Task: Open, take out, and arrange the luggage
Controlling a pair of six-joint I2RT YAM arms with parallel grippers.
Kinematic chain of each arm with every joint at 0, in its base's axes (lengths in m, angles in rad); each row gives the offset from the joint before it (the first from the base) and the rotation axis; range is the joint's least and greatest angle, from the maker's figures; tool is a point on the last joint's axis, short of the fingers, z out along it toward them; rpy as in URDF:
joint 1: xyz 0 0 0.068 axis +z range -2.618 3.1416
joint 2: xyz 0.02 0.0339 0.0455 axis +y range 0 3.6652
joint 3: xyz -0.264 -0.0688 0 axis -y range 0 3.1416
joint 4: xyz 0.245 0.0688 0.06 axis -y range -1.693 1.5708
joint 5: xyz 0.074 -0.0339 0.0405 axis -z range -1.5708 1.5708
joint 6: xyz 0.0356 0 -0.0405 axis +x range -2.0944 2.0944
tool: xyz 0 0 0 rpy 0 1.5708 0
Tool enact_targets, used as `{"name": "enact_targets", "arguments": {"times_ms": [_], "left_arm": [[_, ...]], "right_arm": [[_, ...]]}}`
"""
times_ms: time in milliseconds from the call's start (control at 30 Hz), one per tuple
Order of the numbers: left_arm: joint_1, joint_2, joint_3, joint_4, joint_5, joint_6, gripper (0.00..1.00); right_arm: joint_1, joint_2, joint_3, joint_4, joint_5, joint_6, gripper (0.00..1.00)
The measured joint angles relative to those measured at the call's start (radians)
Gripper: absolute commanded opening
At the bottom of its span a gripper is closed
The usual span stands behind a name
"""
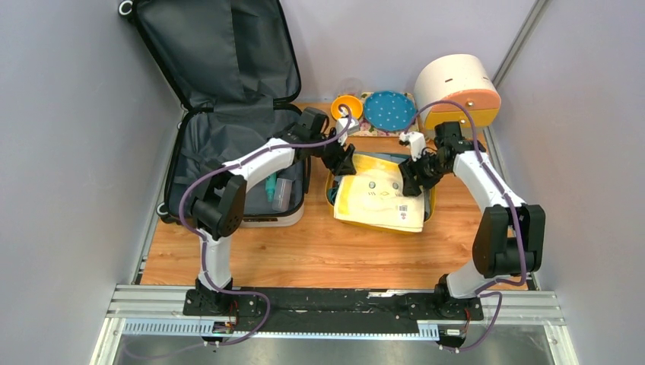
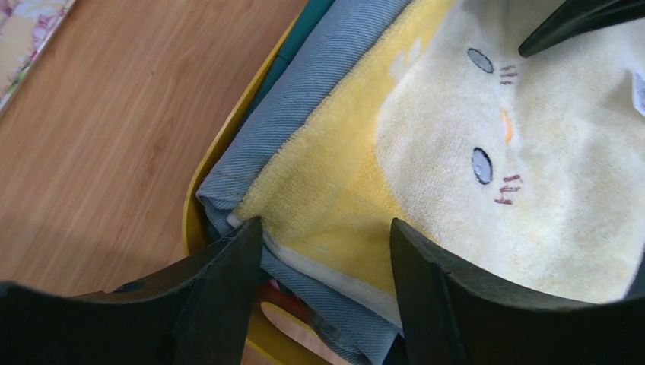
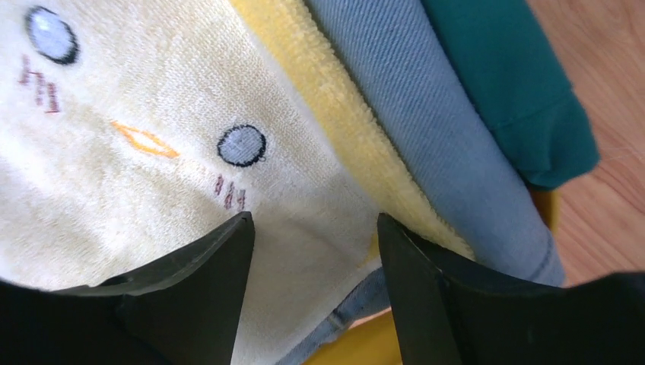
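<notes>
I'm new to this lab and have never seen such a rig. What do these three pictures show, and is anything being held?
Two robot arms are bolted at the near edge of a wooden table. The wide picture comes from a fixed camera above and behind them. The two close-ups come from cameras on the wrists, so the black prongs are each gripper's own fingers. On the left lies the open luggage, lid raised. In the middle a yellow bin holds folded cloth: a yellow towel with a cat face on top, blue denim and a teal cloth beneath. At the back stand an orange bowl, a blue dotted plate and a round cream-and-orange box. The left gripper and right gripper are both open over the towel's far edge; nothing is held.
</notes>
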Motion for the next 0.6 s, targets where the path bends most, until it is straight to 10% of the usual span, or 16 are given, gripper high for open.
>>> {"name": "enact_targets", "arguments": {"times_ms": [600], "left_arm": [[0.361,-0.469,-0.138,-0.111,0.211,-0.12,0.82]], "right_arm": [[0.262,0.086,0.407,-0.016,-0.022,0.002,0.74]]}}
